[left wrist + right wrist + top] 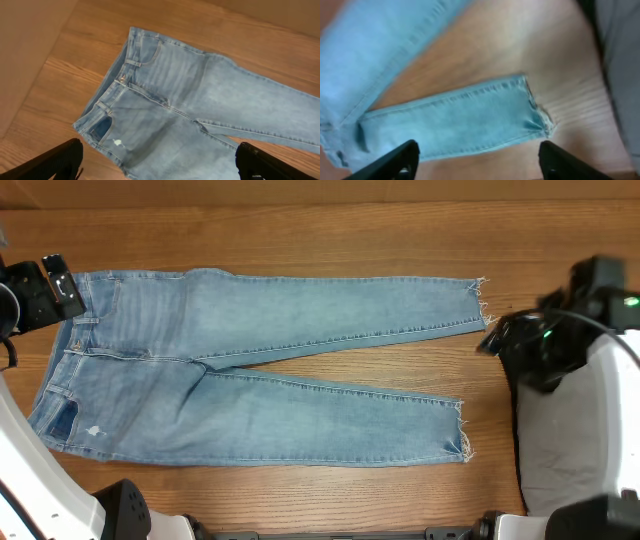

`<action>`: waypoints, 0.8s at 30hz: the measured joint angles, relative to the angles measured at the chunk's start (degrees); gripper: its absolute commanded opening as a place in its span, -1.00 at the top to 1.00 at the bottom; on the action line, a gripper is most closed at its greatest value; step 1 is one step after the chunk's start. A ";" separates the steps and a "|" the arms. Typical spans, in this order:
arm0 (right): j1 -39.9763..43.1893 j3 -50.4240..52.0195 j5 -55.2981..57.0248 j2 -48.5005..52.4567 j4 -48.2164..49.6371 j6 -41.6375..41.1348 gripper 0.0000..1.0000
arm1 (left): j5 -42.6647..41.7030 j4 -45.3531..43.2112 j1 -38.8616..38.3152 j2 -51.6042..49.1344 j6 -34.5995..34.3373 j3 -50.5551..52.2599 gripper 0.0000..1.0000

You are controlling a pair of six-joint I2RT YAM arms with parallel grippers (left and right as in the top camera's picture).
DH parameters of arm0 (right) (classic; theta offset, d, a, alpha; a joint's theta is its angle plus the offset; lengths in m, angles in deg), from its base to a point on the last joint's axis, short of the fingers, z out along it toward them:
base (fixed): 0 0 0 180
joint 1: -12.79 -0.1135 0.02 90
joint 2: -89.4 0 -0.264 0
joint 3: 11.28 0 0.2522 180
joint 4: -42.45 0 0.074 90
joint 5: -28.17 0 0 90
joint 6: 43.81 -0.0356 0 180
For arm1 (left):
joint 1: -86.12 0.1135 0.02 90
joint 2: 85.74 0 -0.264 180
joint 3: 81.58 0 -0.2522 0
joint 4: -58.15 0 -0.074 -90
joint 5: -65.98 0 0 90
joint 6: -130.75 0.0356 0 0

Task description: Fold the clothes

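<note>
Overhead cam: light blue jeans [250,370] lie flat, front up, on the wooden table [300,230]. Waistband's at frame left and both legs run right in a narrow V, w/ frayed hems at centre right. Left gripper [62,288] sits upper left, just beside the waistband corner; on left wrist cam I see its jaws spread wide, nothing btwn them, the waist end in view beyond. Right gripper [492,340] is at frame right, near the upper leg's hem; right wrist cam shows its jaws apart, holding nothing, over one hem end. Grey cloth [555,440] lies lower right, apart from the jeans.
</note>
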 measured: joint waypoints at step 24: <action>0.00 45.75 -2.21 -0.39 26.97 -17.25 0.40 | 1.46 -0.02 0.00 -1.20 -1.18 1.05 -1.00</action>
